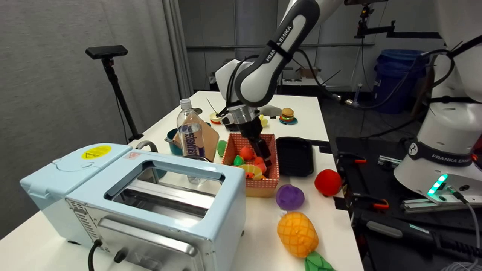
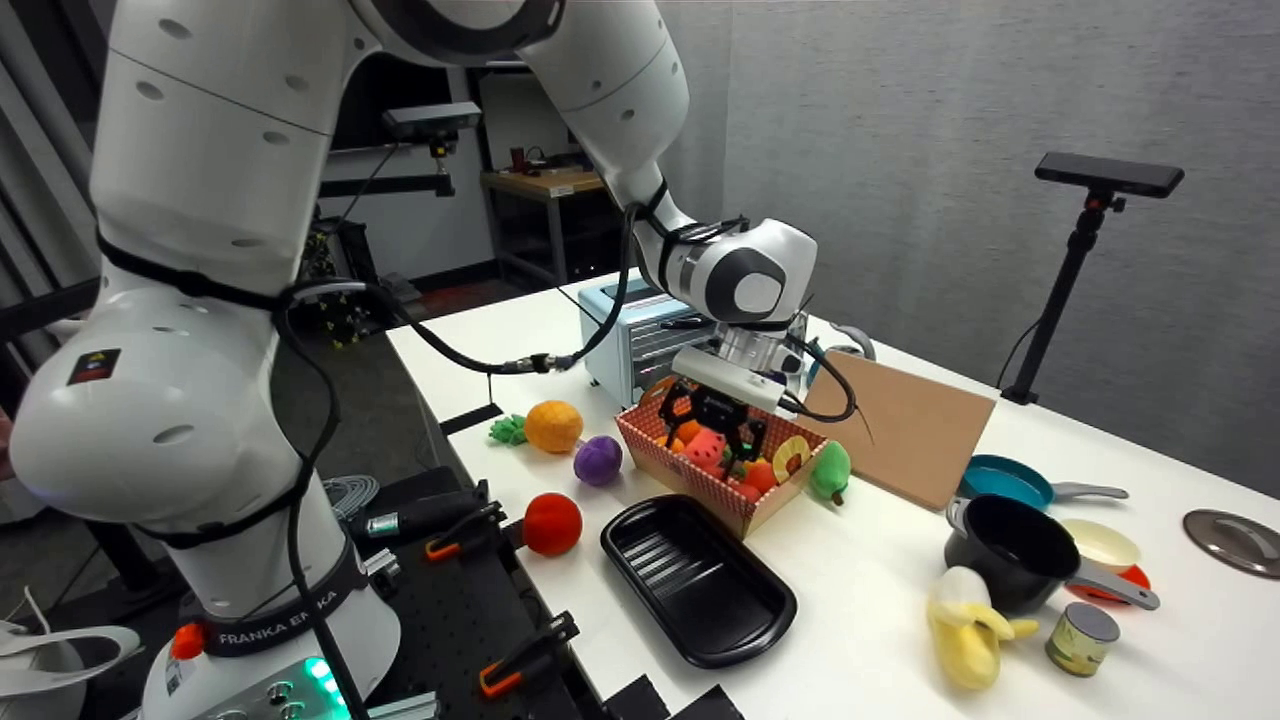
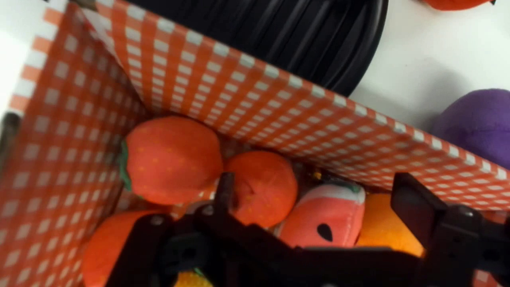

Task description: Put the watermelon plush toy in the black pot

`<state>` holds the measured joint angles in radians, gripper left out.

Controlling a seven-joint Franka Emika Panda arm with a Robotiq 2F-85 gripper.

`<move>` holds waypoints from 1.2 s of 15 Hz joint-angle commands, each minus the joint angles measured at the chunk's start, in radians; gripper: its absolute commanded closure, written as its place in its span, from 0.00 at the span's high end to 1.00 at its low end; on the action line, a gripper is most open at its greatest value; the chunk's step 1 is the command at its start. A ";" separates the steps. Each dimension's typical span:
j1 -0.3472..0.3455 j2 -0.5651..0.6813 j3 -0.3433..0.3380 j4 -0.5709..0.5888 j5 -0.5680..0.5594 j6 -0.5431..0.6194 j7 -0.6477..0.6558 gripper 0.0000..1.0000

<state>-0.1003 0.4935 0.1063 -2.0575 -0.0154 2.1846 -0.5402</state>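
Observation:
The watermelon plush toy point(image 3: 324, 219), red with a black seed and a white-green edge, lies in the red-checked basket point(image 3: 239, 87) among other plush fruit. It also shows in an exterior view point(image 2: 706, 450). My gripper point(image 3: 315, 189) is open, pointing down into the basket, with its fingers on either side of the watermelon toy and apart from it. An orange toy point(image 3: 384, 223) lies beside the watermelon near one finger, a red one point(image 3: 263, 187) near the other. The black pot point(image 2: 1010, 550) stands upright on the table, away from the basket; its inside looks dark.
A black tray point(image 2: 700, 590) lies beside the basket. A purple toy point(image 2: 598, 460), red ball point(image 2: 552, 524) and pineapple point(image 2: 554, 427) lie around it. A brown board point(image 2: 890, 430), bottle point(image 1: 190, 131) and toaster point(image 1: 150, 203) stand nearby. A banana point(image 2: 965, 630) and can point(image 2: 1082, 638) are by the pot.

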 commanded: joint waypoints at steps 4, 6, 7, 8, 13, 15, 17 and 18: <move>0.012 0.032 0.057 0.037 0.032 0.054 -0.036 1.00; 0.013 0.039 0.061 0.044 0.028 0.055 -0.034 1.00; 0.012 0.041 0.062 0.046 0.026 0.055 -0.035 1.00; 0.011 0.047 0.059 0.050 0.024 0.053 -0.035 1.00; -0.003 0.104 0.033 0.085 0.015 0.064 -0.029 1.00; -0.012 0.139 0.016 0.104 0.009 0.085 -0.022 1.00; -0.023 0.170 0.002 0.129 0.012 0.102 -0.012 0.75; -0.027 0.182 -0.002 0.143 0.010 0.104 -0.011 0.74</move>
<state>-0.1067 0.6190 0.1130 -1.9734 -0.0092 2.2666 -0.5455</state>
